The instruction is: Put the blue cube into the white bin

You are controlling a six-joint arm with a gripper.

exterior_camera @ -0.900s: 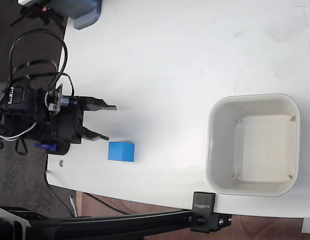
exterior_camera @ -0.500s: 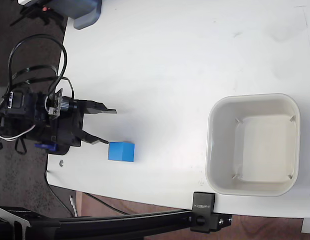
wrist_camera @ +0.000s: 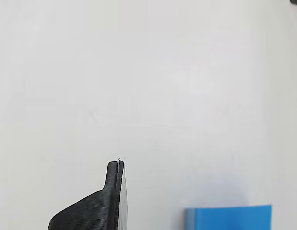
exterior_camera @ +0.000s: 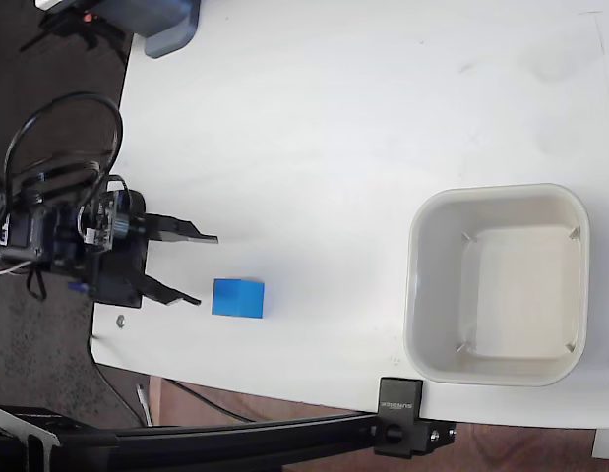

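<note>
The blue cube (exterior_camera: 238,298) rests on the white table near its lower left edge in the fixed view. My gripper (exterior_camera: 206,267) stands open just left of the cube, its lower fingertip a short gap from the cube's left face, nothing between the fingers. The white bin (exterior_camera: 498,283) sits far right, with nothing in it. In the wrist view one black finger (wrist_camera: 107,201) rises from the bottom edge, and the blue cube (wrist_camera: 228,218) shows at the bottom right; the other finger is out of frame.
A blue-grey rounded object (exterior_camera: 168,24) lies at the table's top left corner. A black clamp (exterior_camera: 407,418) and bar run along the table's lower edge. Cables (exterior_camera: 58,138) loop behind the arm, off the table's left edge.
The gripper has drawn back to the left and slightly down, away from the cube. Its fingers have stayed open. Cube and bin have not moved.
</note>
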